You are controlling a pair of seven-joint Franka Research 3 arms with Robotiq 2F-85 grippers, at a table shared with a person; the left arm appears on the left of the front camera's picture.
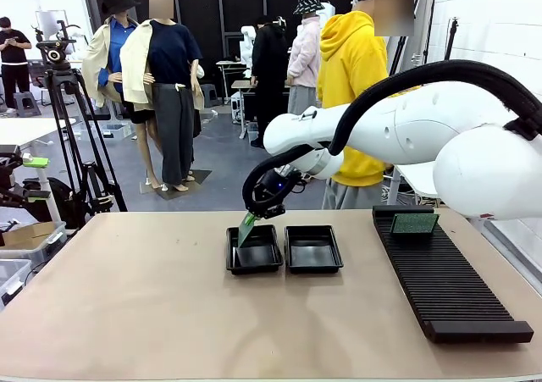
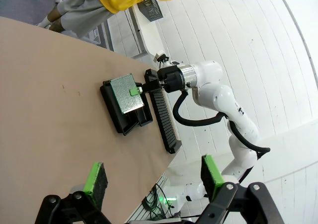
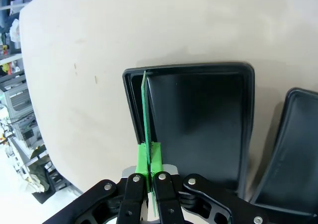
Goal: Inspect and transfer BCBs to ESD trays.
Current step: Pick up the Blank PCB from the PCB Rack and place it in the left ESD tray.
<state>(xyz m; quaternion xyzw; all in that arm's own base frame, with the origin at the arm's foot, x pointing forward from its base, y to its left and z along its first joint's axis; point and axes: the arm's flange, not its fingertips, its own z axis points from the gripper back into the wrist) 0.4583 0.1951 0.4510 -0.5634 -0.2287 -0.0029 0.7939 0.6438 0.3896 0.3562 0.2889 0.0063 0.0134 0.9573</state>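
Gripping a tilted BCB (image 1: 246,229), your right end effector (image 1: 252,218) hangs over the left ESD tray (image 1: 254,269). Your left end effector (image 2: 153,177) stands open.

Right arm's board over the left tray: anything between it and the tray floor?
Nothing visible. The board, clamped in the right gripper, hangs tilted over the left tray, whose floor is bare. The board's lower edge sits close to one side wall, so it may catch the rim going down.

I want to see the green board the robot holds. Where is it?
In the front view, the green board hangs tilted in the right tool, over the left black tray.
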